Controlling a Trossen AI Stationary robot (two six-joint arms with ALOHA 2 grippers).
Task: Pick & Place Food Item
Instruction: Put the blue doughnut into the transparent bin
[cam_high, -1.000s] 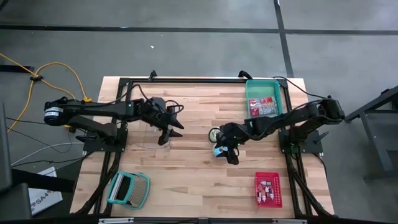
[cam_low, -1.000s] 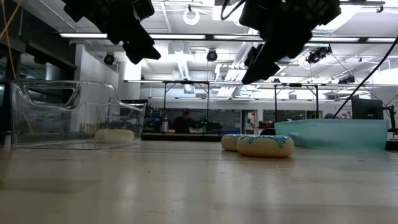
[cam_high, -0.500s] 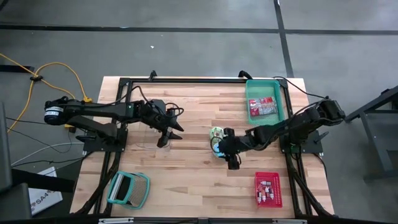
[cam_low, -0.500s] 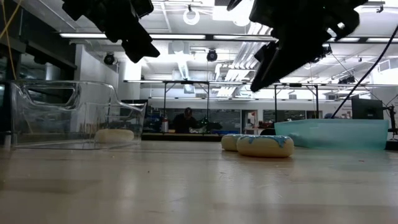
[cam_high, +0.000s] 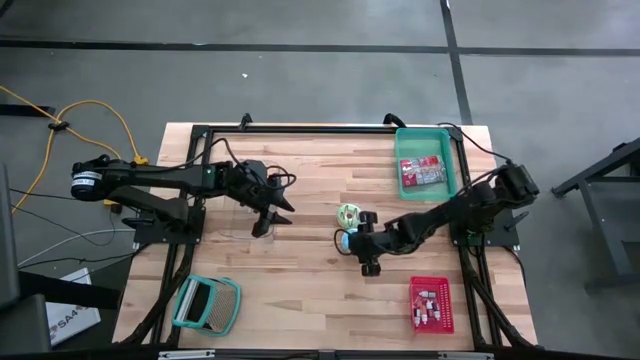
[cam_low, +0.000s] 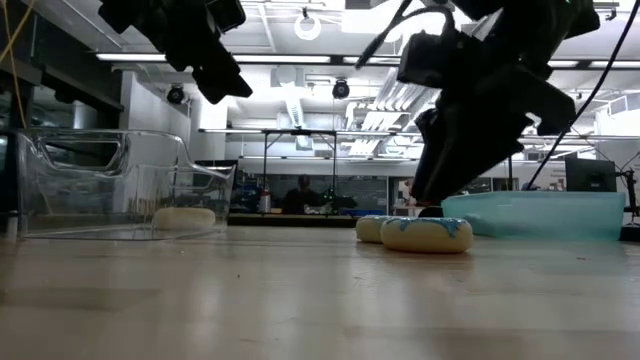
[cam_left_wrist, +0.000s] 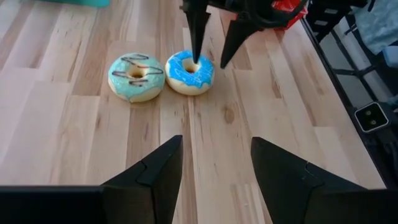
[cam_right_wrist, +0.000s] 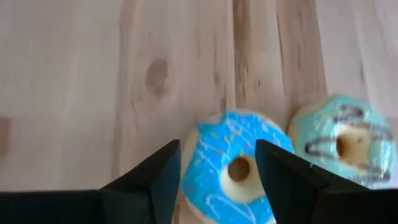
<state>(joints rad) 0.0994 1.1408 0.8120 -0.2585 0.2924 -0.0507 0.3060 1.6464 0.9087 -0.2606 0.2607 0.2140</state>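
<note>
A blue-iced donut (cam_right_wrist: 233, 169) lies flat on the wooden table beside a teal donut with dark drizzle (cam_left_wrist: 136, 76). My right gripper (cam_right_wrist: 217, 180) is open and slants down just over the blue donut (cam_high: 345, 240), one finger on each side of it, and I see no touch. My left gripper (cam_high: 271, 214) hangs open in the air by the right end of a clear plastic container (cam_low: 110, 185). A pale donut (cam_low: 183, 217) lies inside the container.
A teal bin (cam_high: 427, 165) with red packets stands at the far right. A red tray (cam_high: 431, 303) lies near the front right. A teal rack (cam_high: 207, 303) sits at the front left. Bare wood stretches between the container and the donuts.
My right gripper has come down toward the blue donut, swinging a little toward the table's near edge and tipping more steeply downward. It has stayed open. The donuts have not moved.
</note>
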